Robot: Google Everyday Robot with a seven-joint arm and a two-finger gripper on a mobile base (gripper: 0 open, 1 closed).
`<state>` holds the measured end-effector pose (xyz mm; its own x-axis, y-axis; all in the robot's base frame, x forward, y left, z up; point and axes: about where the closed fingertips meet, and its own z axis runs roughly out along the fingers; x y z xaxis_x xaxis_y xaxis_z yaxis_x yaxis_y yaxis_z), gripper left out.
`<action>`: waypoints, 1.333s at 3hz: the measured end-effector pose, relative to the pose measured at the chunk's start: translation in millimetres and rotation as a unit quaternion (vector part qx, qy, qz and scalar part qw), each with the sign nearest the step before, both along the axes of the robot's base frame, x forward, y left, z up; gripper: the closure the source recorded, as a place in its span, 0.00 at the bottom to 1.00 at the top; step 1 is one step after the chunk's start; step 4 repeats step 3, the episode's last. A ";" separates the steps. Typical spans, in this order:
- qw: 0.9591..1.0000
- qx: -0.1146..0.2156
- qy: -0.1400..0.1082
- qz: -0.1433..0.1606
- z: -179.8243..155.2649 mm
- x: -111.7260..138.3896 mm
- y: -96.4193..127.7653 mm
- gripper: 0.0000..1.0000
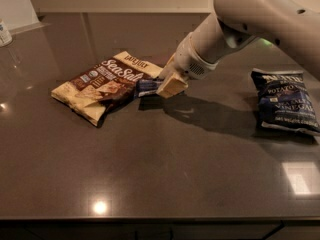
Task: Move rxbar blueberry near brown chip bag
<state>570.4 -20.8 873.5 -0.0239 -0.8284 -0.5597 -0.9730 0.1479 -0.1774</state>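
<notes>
And here is the gripper (167,85), cream-coloured and two-fingered, low over the dark polished countertop (160,174) at the end of the big pale arm (235,24) that reaches in from the upper right. The jaws are opening at the right end of the small flat navy-blue wrapped bar, the rxbar blueberry (148,86). The bar sticks out leftward from the fingers, and its free end sits right at the edge of the large brown-and-cream "Sea Salt" bag, the brown chip bag (102,84). Whether bar and bag actually touch cannot be told from here.

How will it handle? By the look of it, the rxbar blueberry is light and fairly firm for its size, but the glossy wrapper is probably slick. An end grip leaves most of the bar hanging free, so it could droop or swivel. A hold across the middle of its narrow width would be steadier.

The brown chip bag looks puffy and crinkly, likely to slide if nudged.

Well off to the right lies the dark blue potato chip bag (287,100), no part of this job.
</notes>
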 end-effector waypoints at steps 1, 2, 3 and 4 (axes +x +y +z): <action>1.000 0.000 0.000 0.001 -0.2 -0.6 1.5 0.13; 1.000 -0.001 0.000 0.003 -0.4 -1.1 2.9 0.00; 1.000 -0.001 0.000 0.003 -0.4 -1.1 2.9 0.00; 1.000 -0.001 0.000 0.003 -0.4 -1.1 2.9 0.00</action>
